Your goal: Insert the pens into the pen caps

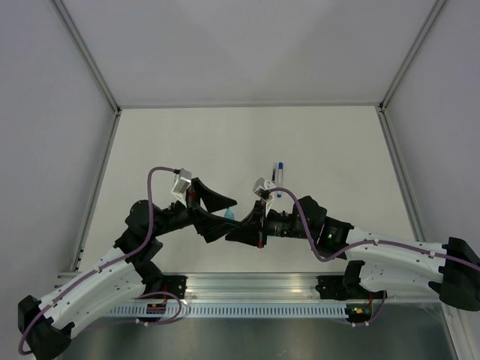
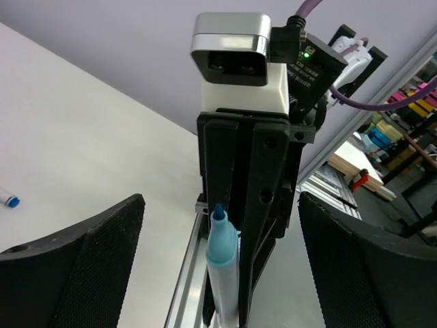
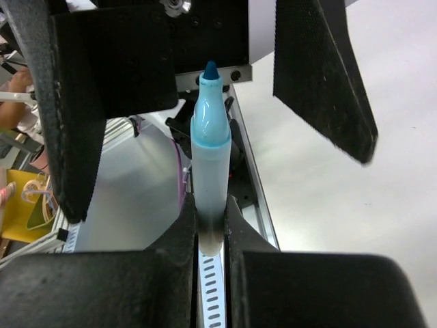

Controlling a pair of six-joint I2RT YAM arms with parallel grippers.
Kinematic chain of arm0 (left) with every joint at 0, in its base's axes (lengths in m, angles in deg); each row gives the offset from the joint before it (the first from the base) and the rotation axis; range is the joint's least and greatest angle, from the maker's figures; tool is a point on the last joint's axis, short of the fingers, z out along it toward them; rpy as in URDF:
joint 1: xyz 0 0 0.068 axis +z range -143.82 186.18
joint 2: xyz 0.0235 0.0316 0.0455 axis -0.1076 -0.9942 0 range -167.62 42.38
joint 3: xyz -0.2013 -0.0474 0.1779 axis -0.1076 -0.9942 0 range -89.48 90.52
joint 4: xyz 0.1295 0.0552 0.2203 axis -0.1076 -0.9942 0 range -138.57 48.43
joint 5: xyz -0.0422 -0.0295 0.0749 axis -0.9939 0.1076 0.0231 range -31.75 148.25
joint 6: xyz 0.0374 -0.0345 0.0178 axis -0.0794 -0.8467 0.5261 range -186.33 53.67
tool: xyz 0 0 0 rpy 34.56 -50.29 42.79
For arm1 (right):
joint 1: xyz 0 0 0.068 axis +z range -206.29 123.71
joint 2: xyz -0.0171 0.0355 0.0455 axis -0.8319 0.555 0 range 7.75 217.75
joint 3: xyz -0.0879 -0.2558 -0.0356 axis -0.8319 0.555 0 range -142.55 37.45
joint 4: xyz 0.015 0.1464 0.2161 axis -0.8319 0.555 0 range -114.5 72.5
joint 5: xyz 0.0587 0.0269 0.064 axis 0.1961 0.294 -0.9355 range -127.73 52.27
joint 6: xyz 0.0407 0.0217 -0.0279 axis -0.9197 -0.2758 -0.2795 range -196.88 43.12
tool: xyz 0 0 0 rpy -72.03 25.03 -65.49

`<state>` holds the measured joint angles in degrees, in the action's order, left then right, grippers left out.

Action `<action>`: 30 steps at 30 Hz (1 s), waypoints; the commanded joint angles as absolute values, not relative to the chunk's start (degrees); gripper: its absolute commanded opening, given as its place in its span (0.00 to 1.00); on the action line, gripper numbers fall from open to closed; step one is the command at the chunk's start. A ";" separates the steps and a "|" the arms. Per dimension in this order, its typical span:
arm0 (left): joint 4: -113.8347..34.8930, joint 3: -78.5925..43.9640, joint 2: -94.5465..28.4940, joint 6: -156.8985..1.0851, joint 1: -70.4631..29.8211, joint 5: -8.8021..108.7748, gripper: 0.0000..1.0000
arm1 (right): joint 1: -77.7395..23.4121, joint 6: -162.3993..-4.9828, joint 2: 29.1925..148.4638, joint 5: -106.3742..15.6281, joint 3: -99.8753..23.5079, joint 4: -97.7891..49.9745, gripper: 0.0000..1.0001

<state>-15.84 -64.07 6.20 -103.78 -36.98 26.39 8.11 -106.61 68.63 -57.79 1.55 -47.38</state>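
My right gripper (image 3: 210, 213) is shut on the barrel of an uncapped pen (image 3: 209, 147) with a pale barrel, a light-blue collar and a dark blue nib. The nib points up across my left gripper (image 2: 222, 273), which is open, with a finger on each side of the pen (image 2: 222, 263) and not touching it. In the top view the two grippers meet above the near middle of the table, the left (image 1: 220, 207) and the right (image 1: 246, 223), with the pen's light-blue end (image 1: 229, 214) between them. A second pen (image 1: 278, 177), blue and white, lies on the table behind them. No separate pen cap shows.
The second pen's blue end also shows at the left edge of the left wrist view (image 2: 7, 199). An aluminium rail (image 1: 255, 285) runs along the table's near edge under the grippers. Grey walls close the table at the left, back and right.
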 commanded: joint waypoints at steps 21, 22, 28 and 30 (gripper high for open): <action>-48.69 -49.15 -18.50 -87.60 -40.39 49.01 0.96 | -8.12 -98.85 52.39 -11.98 -6.06 -13.87 0.00; -49.04 -48.53 -20.01 -86.38 -41.97 49.89 0.95 | -8.56 -98.94 52.48 -12.59 -6.06 -13.87 0.00; -55.62 -39.75 -34.05 -79.88 -49.52 53.93 0.94 | -9.62 -98.67 48.54 -12.42 -5.18 -12.47 0.00; -58.17 -35.88 -37.85 -78.64 -51.82 56.65 0.93 | -9.62 -98.59 45.81 -11.20 -5.35 -11.06 0.00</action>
<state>-53.85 -41.69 -33.54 -84.48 -48.23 50.94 -9.33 -99.47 49.81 -13.81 -4.48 -12.01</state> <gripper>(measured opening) 0.939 0.088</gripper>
